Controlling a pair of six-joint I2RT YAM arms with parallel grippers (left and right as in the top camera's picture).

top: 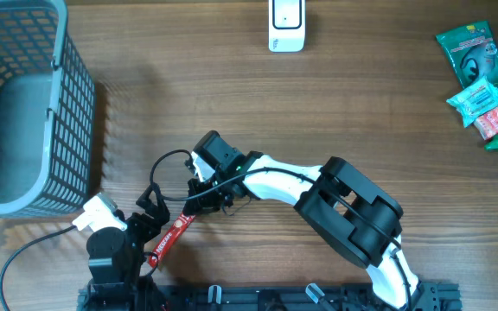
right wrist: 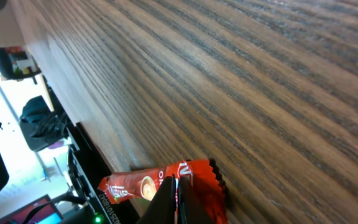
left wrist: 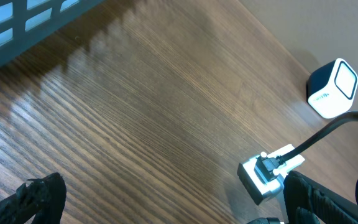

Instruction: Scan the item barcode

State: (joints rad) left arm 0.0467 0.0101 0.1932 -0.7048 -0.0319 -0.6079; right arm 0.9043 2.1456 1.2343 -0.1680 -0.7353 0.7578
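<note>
Wooden table, sachet pinched close to its near edge.
Right gripper clenched on red sachet, near-left of centre; left gripper spread wide, holding nothing; scanner at far edge.

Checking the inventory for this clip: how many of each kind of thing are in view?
basket: 1
scanner: 1
red sachet, in the shut right gripper: 1
packets piled far right: 4
Total: 7
</note>
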